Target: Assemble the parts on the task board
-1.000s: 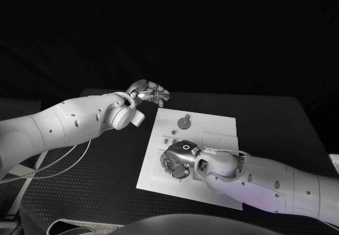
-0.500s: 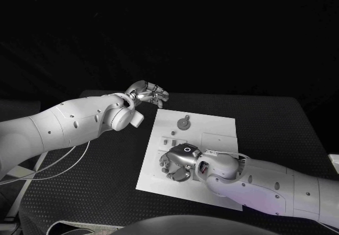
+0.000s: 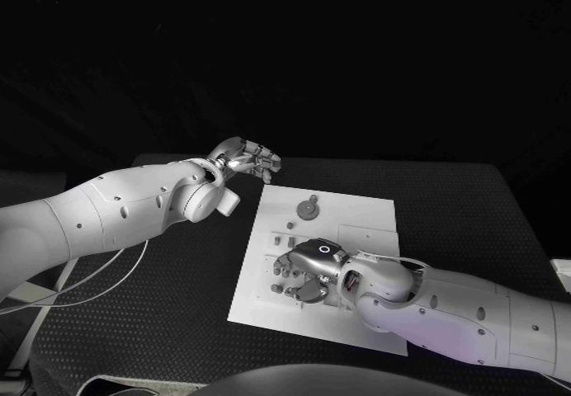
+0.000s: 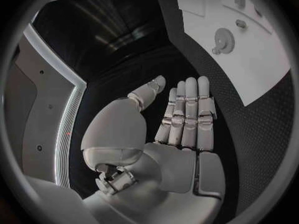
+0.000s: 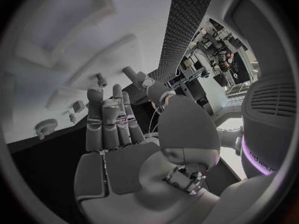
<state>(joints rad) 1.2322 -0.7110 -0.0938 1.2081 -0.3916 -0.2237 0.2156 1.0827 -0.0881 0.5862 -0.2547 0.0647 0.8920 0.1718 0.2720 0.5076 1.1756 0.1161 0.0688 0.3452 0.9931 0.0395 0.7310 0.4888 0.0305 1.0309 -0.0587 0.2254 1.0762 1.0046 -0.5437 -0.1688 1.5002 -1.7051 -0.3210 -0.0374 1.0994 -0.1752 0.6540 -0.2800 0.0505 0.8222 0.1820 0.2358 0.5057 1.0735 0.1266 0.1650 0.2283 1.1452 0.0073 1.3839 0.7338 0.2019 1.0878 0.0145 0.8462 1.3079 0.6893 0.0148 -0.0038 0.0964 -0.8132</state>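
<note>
On the black table point(image 3: 476, 206) we saw 1 task board point(image 3: 357, 216) with 1 gear point(image 3: 310, 208); left hand point(image 3: 247, 157) empty, fingers partly curled (off the board); right hand point(image 3: 300, 271) over it, grasp unclear.

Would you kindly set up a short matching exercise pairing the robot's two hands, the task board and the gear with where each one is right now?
Things:
1. left hand
2. right hand
3. task board
4. gear

Places or states:
A. lies on the far part of the white plate
B. over the near half of the board, among the small parts
C. flat in the middle of the black table
D. off the board, beyond its far left corner, holding nothing

Pairs: 1-D, 2-B, 3-C, 4-A
</note>
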